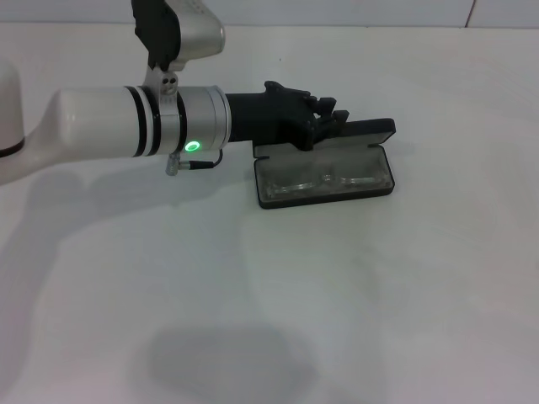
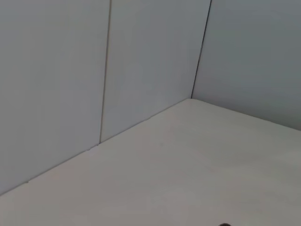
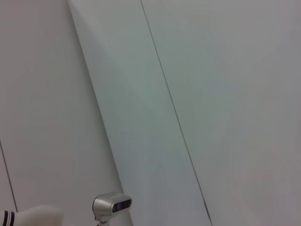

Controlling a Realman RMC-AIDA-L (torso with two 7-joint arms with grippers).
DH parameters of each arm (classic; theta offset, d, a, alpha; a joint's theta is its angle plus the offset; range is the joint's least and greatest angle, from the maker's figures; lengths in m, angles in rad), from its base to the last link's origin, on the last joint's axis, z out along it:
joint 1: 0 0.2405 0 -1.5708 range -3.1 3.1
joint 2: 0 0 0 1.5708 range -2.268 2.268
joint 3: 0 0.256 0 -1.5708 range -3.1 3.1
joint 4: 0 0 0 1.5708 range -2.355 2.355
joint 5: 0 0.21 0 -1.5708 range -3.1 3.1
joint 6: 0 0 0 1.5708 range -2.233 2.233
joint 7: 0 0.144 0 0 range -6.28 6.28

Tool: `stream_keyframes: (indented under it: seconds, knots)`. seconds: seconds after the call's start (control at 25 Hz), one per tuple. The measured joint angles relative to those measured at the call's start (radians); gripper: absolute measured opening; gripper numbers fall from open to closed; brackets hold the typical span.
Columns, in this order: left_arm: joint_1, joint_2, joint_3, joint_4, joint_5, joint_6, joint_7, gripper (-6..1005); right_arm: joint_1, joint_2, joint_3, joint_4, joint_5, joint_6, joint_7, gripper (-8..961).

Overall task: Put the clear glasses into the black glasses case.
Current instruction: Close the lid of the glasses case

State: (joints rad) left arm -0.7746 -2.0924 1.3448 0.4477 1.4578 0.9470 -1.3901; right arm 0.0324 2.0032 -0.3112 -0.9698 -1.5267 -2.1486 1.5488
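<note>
black glasses case [image 1: 327,172] lying open on the white table [image 1: 354,303], grey lining up, lid standing at the far edge. clear glasses [image 1: 324,182] resting inside the case's lower tray, lens and arms faint against the lining. left gripper [image 1: 324,122] reaching in from the case's left, over the lid's far-left part, dark fingers just at the lid; cannot tell whether touching it. jaws: cannot tell whether open or closed, fingers bunched and overlapping the black lid. left arm's white forearm [image 1: 109,122] with a lit green lamp [image 1: 193,146] stretching away to the left of the case, partly hiding the case's far-left part.

only in the head view: case, glasses, left gripper. left wrist view: just bare table surface and wall panels [image 2: 141,61] meeting in a corner. right wrist view: wall panels and, low down, a small silver camera unit [image 3: 111,205]; right gripper nowhere seen.
</note>
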Motion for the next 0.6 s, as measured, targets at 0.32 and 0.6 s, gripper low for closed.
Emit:
stream_keyframes:
  seconds: [0.32, 0.6]
  knots:
    - [-0.009, 0.000, 0.019, -0.038, 0.001, -0.002, 0.004, 260, 0.004, 0.000, -0.007, 0.023, 0.000, -0.003, -0.008, 142]
    - [0.004, 0.000, 0.062, -0.030, 0.000, 0.014, 0.009, 255, 0.004, 0.000, -0.009, 0.031, 0.000, -0.003, -0.011, 142]
